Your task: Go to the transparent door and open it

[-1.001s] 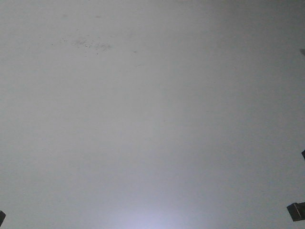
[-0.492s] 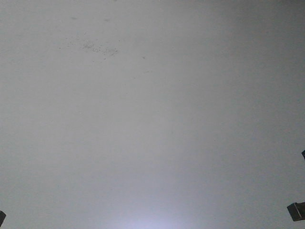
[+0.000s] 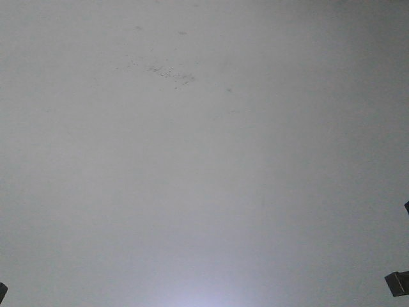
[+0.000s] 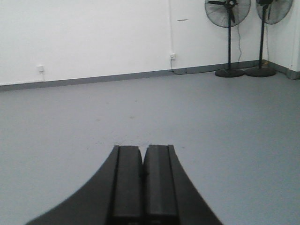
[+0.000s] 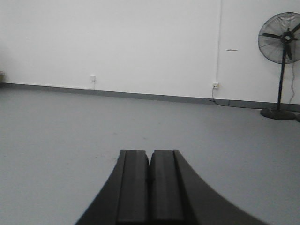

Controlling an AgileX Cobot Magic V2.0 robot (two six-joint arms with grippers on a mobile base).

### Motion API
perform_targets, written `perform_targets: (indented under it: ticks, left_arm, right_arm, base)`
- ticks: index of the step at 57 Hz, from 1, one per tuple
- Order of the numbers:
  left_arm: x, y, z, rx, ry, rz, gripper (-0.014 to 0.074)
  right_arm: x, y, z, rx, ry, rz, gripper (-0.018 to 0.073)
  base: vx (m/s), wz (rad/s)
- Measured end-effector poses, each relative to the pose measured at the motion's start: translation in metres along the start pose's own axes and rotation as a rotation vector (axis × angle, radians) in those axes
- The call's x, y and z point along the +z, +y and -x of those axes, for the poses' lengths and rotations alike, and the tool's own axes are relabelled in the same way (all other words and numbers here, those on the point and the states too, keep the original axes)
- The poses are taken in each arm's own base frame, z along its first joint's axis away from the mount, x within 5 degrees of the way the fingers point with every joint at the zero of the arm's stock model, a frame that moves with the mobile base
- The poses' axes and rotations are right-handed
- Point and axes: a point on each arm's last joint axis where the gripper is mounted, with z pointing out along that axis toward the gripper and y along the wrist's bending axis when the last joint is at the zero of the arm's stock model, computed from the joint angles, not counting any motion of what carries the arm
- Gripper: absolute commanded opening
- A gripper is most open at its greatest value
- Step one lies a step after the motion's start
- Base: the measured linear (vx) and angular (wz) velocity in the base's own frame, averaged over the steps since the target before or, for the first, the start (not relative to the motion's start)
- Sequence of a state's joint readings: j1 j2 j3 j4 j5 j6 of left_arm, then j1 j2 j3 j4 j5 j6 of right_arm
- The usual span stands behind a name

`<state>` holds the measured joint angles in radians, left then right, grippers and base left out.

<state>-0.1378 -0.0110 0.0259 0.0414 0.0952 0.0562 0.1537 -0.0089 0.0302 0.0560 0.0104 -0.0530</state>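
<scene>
**No door in sight yet**

The transparent door shows in none of my views, so I cannot say where it stands. My left claw (image 4: 142, 149) is pressed fully closed with nothing between the pads, and my right claw (image 5: 150, 152) is the same. Under me is bare grey floor (image 3: 204, 204), with a patch of dark specks (image 3: 167, 71) at eleven o'clock in the front view. Beyond is a white wall (image 4: 93, 33). From my left wrist, one pedestal fan (image 4: 228, 11) stands at one o'clock, with another fan (image 4: 274, 9) just beside it. I judge the search barely begun. Turning the base would not clip those fans, because they stand far off by the wall.
</scene>
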Motion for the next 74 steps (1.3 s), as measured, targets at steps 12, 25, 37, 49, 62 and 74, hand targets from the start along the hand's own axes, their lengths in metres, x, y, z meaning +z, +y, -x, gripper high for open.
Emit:
perform_targets:
  ticks: [12, 25, 37, 49, 62, 74]
  left_arm:
    - [0.0, 0.0, 0.0, 0.0, 0.0, 0.0, 0.0003]
    - [0.0, 0.0, 0.0, 0.0, 0.0, 0.0, 0.0003]
    - [0.0, 0.0, 0.0, 0.0, 0.0, 0.0, 0.0003]
    - [0.0, 0.0, 0.0, 0.0, 0.0, 0.0, 0.0003]
    - [0.0, 0.0, 0.0, 0.0, 0.0, 0.0, 0.0003]
    - [0.0, 0.0, 0.0, 0.0, 0.0, 0.0, 0.0003]
  right_arm:
    - [0.0, 0.0, 0.0, 0.0, 0.0, 0.0, -0.0004]
    - [0.0, 0.0, 0.0, 0.0, 0.0, 0.0, -0.0004]
    - [0.0, 0.0, -0.0001, 0.0, 0.001, 0.0, -0.0004]
    - [0.0, 0.0, -0.0001, 0.0, 0.001, 0.0, -0.0004]
    - [0.0, 0.0, -0.0001, 0.0, 0.001, 0.0, -0.0004]
    - [0.0, 0.0, 0.0, 0.0, 0.0, 0.0, -0.0004]
  base:
    - [0.34, 0.4]
    - [0.38, 0.34]
    - [0.43, 0.26]
    - [0.47, 0.23]
    - [0.48, 0.29]
    - [0.48, 0.44]
